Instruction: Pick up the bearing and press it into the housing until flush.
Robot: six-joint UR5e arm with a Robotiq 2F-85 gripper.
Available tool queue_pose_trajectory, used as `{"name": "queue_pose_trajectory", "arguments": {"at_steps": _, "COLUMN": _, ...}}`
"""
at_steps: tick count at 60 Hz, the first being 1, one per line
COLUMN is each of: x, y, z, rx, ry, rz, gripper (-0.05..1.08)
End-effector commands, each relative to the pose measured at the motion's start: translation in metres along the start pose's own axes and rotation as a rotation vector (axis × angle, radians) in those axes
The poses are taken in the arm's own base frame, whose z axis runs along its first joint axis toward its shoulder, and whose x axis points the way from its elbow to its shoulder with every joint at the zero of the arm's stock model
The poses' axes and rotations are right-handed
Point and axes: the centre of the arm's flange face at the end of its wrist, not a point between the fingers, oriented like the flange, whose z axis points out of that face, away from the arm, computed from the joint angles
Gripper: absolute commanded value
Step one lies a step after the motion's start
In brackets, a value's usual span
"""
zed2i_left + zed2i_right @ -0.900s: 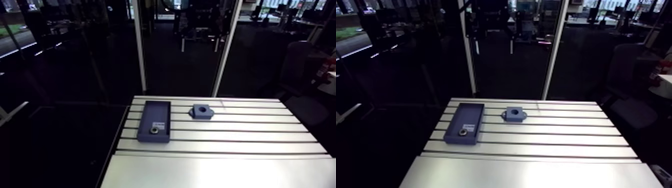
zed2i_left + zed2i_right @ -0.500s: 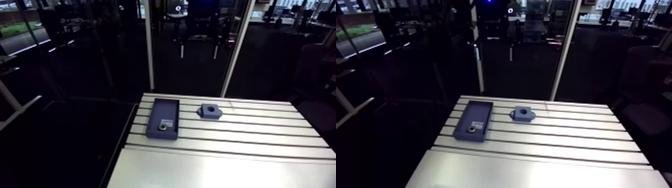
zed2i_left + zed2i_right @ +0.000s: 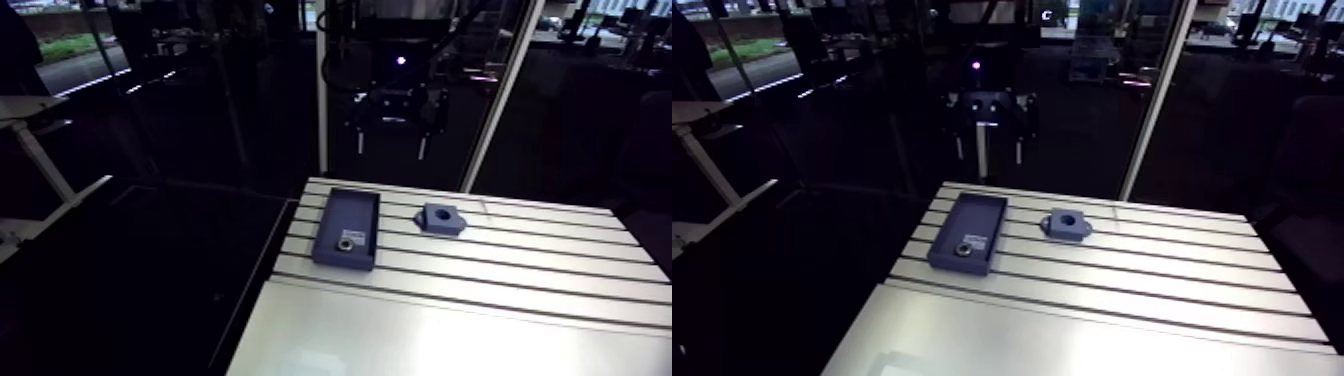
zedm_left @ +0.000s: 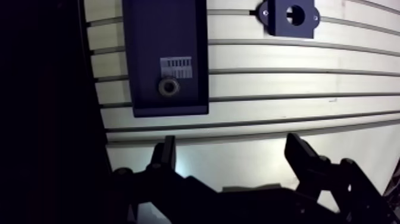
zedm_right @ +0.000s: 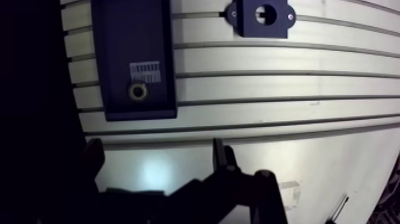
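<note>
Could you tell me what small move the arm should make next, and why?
Probably shift the gripper ahead and sideways until it is centred above the bearing, before any descent. Its fingers stand open and empty over bare table, short of the tray in which the bearing lies, and the housing has an empty bore.

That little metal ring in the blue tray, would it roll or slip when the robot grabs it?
The bearing lies flat, so it probably won't roll unless tipped on edge. It looks like smooth metal, likely stiff, maybe slippery. The walls of the tray should stop it sliding far.
</note>
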Motion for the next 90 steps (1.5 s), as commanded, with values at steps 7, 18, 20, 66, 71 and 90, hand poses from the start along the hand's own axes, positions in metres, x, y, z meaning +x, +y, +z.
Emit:
{"name": "queue_pose_trajectory", "arguments": {"at_steps": 7, "x": 0.001, "y": -0.018, "z": 0.05, "rx": 0.006, "ry": -0.013, "rz": -0.022, "gripper": 0.0}}
{"name": "queue_pose_trajectory", "arguments": {"at_steps": 18, "x": 0.001, "y": -0.03, "z": 0.071, "rx": 0.008, "ry": -0.018, "rz": -0.041, "gripper": 0.01}}
{"name": "queue_pose_trajectory", "arguments": {"at_steps": 20, "x": 0.0, "y": -0.034, "z": 0.074, "rx": 0.008, "ry": -0.021, "rz": -0.048, "gripper": 0.01}}
{"name": "queue_pose_trajectory", "arguments": {"at_steps": 66, "x": 0.008, "y": -0.05, "z": 0.143, "rx": 0.014, "ry": -0.043, "rz": -0.06, "gripper": 0.16}}
{"name": "queue_pose_trajectory", "arguments": {"at_steps": 71, "x": 0.007, "y": -0.05, "z": 0.151, "rx": 0.012, "ry": -0.05, "rz": -0.059, "gripper": 0.19}}
{"name": "queue_pose_trajectory", "arguments": {"at_steps": 90, "x": 0.005, "y": -0.057, "z": 0.17, "rx": 0.008, "ry": -0.066, "rz": -0.071, "gripper": 0.26}}
